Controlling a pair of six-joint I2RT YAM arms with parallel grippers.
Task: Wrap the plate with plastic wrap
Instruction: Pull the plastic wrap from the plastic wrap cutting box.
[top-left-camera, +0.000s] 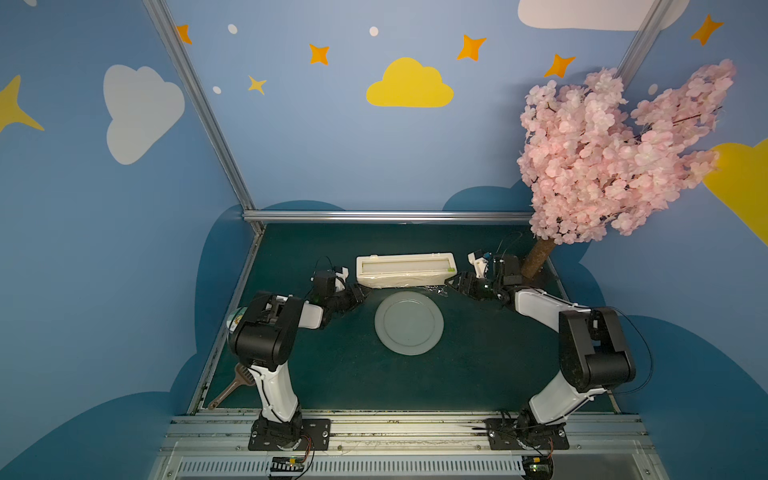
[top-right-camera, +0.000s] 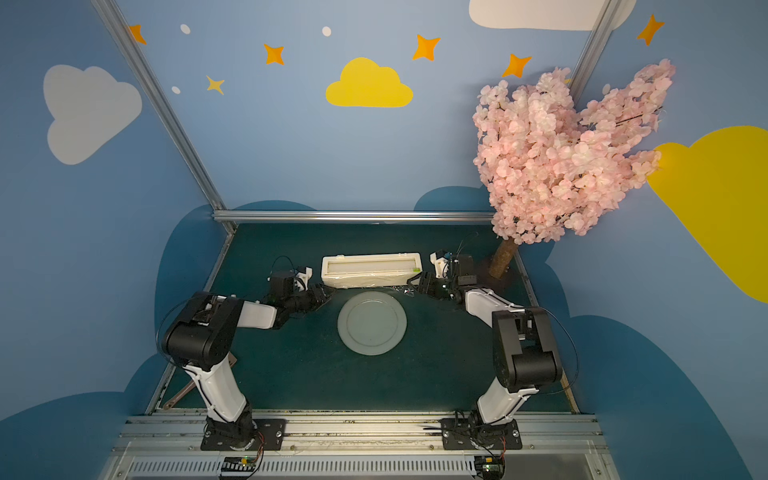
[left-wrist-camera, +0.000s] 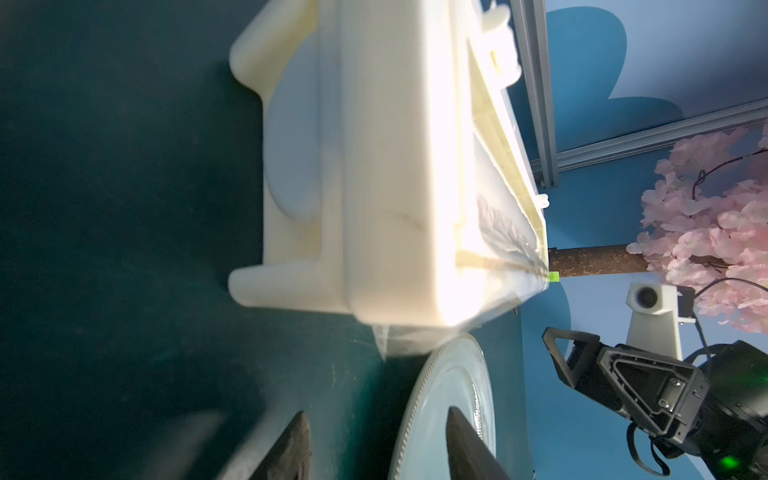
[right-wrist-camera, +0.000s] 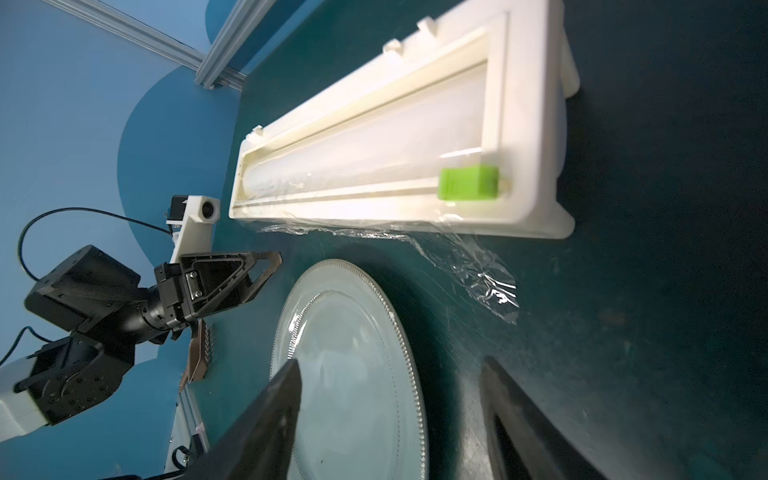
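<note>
Right wrist view: thin clear wrinkled plastic wrap (right-wrist-camera: 478, 274) trails from long cream plastic dispenser box (right-wrist-camera: 374, 145) onto dark green table (right-wrist-camera: 644, 353). Loose end lies nr rim of round pale grey-white plate (right-wrist-camera: 353, 374), not over it. Plate sits mid-table in both top views, just in front of box. Right gripper (right-wrist-camera: 390, 361): fingers apart, nothing btwn them. Left gripper (left-wrist-camera: 374, 419): partly open, also empty, nr box's left end.

The left arm (top-left-camera: 274, 386) and right arm (top-left-camera: 557, 399) match: smooth white shells between bulky black joint housings, standing on black base plates (top-left-camera: 318, 432) with silver screws. Thin black cables (right-wrist-camera: 99, 211) loop alongside. The left gripper (top-left-camera: 366, 291) and right gripper (top-left-camera: 452, 283) are black, with triangular cut-out fingers (right-wrist-camera: 224, 276) and white wrist cameras (right-wrist-camera: 199, 216).
</note>
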